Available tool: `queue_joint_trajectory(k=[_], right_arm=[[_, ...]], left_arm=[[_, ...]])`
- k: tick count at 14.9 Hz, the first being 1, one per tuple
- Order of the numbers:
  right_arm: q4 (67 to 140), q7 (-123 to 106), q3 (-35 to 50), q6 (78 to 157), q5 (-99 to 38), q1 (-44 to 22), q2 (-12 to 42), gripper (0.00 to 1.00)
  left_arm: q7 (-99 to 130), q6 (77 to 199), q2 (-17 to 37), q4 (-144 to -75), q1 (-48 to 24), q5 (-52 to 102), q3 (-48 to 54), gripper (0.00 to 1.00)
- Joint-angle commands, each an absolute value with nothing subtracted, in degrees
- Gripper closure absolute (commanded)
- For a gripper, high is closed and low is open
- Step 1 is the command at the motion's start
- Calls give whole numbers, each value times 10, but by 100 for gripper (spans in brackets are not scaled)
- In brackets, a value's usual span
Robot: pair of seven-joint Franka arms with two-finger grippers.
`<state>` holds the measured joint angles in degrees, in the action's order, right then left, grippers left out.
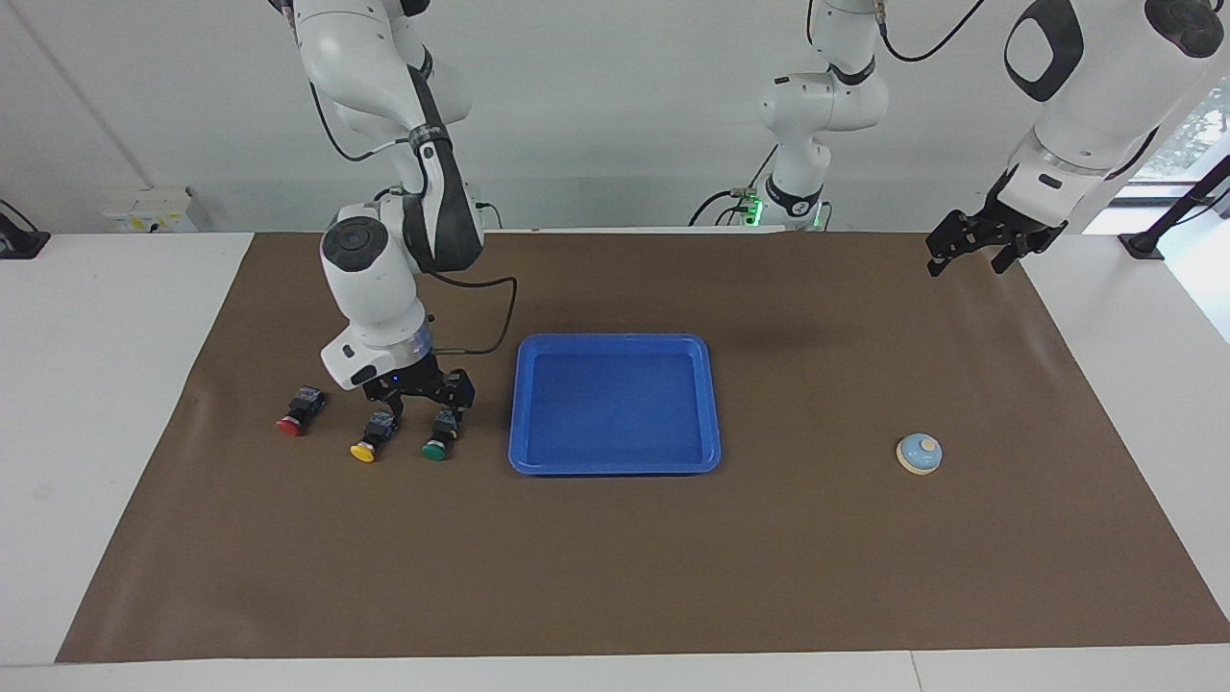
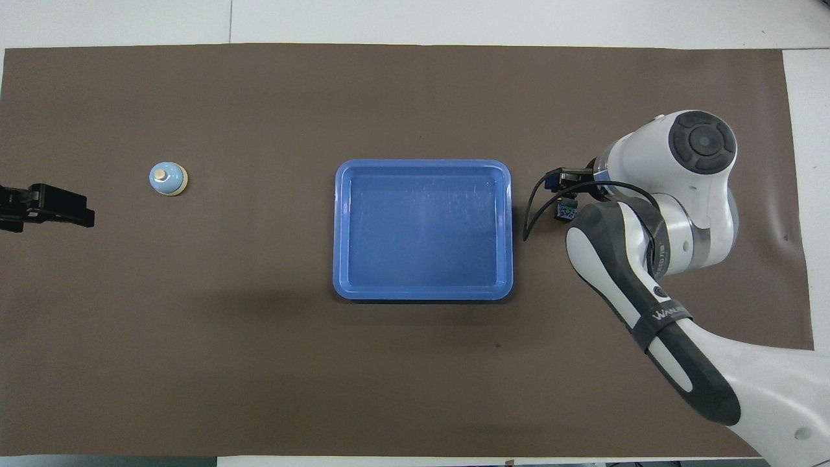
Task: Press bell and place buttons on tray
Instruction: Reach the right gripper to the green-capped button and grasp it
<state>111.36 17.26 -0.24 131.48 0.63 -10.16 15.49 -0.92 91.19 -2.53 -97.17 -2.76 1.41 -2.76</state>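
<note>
Three buttons lie in a row on the brown mat toward the right arm's end: red point(image 1: 296, 413), yellow point(image 1: 373, 437) and green point(image 1: 440, 434). My right gripper point(image 1: 430, 406) is open and low over the green button, one finger beside the yellow button's body and the other on the tray side. From overhead, only the green button's body point(image 2: 567, 211) shows; the arm hides the rest. The blue tray point(image 1: 615, 468) lies mid-mat with nothing in it. The bell point(image 1: 920, 453) stands alone toward the left arm's end. My left gripper point(image 1: 969, 252) hangs open over the mat's end, away from the bell.
The brown mat point(image 1: 615, 577) covers most of the white table. A black cable point(image 1: 485, 332) loops from the right wrist toward the tray's corner. The right arm's white links point(image 2: 655, 214) hang over the buttons' end of the mat.
</note>
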Motion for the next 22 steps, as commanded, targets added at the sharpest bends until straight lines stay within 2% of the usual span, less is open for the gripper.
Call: queue_joint_trajectory(k=[1, 6, 9, 14, 16, 17, 20, 22], right_arm=[[1117, 189, -2, 1346, 12, -105, 176, 0], [1139, 209, -2, 1350, 12, -105, 185, 0], [1171, 219, -2, 1404, 12, -105, 184, 0], [1179, 220, -2, 1412, 12, -105, 184, 0], [1178, 219, -2, 1408, 12, -105, 184, 11], [1178, 219, -2, 1406, 12, -105, 183, 20], [1176, 218, -2, 1404, 12, -105, 183, 52], [1173, 218, -2, 1403, 12, -105, 182, 80]], left_arm=[[-9, 899, -28, -971, -33, 15, -32, 0], [-8, 905, -29, -967, -25, 15, -33, 0], [-8, 905, -29, -967, -26, 15, -33, 0], [-8, 904, -29, -967, -26, 15, -33, 0], [-7, 905, -29, -967, -26, 15, -33, 0], [-8, 904, -29, -967, -26, 15, -33, 0], [-8, 905, -29, -967, -26, 15, -33, 0], [-7, 904, -29, -967, -26, 15, -33, 0]])
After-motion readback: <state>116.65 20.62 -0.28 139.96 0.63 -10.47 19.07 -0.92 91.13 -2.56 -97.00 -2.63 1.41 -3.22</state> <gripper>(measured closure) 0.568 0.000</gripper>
